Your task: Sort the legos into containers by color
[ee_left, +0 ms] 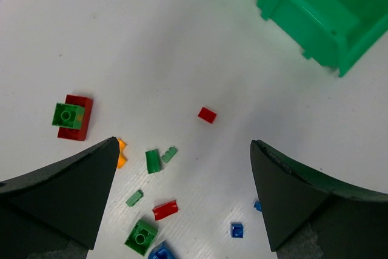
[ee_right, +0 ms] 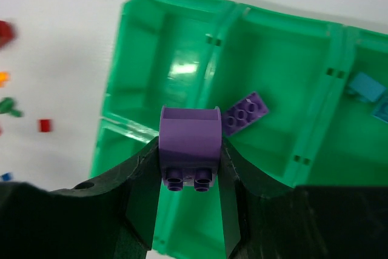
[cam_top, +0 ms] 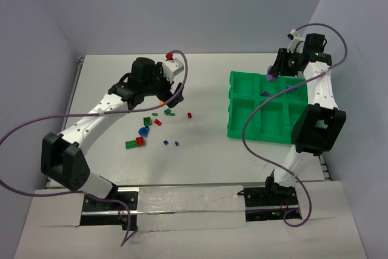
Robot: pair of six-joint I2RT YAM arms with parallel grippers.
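My right gripper (ee_right: pixel 189 150) is shut on a purple brick (ee_right: pixel 189 137) and holds it above the green tray (ee_right: pixel 212 59), over its back compartments; it shows in the top view (cam_top: pixel 273 72). A flat purple brick (ee_right: pixel 245 112) lies in the middle back compartment, and blue bricks (ee_right: pixel 367 86) lie in the compartment to its right. My left gripper (ee_left: pixel 184 144) is open and empty above the loose bricks: a small red one (ee_left: pixel 207 114), green ones (ee_left: pixel 153 161), a red one (ee_left: pixel 165 210), a blue one (ee_left: pixel 236 230), an orange one (ee_left: pixel 121 153) and a green-on-red stack (ee_left: pixel 73 116).
In the top view the loose bricks (cam_top: pixel 158 122) lie scattered left of centre, and the tray (cam_top: pixel 242 128) stands at the right. The tray's corner (ee_left: pixel 327 22) shows at the left wrist view's upper right. Purple cables hang from both arms.
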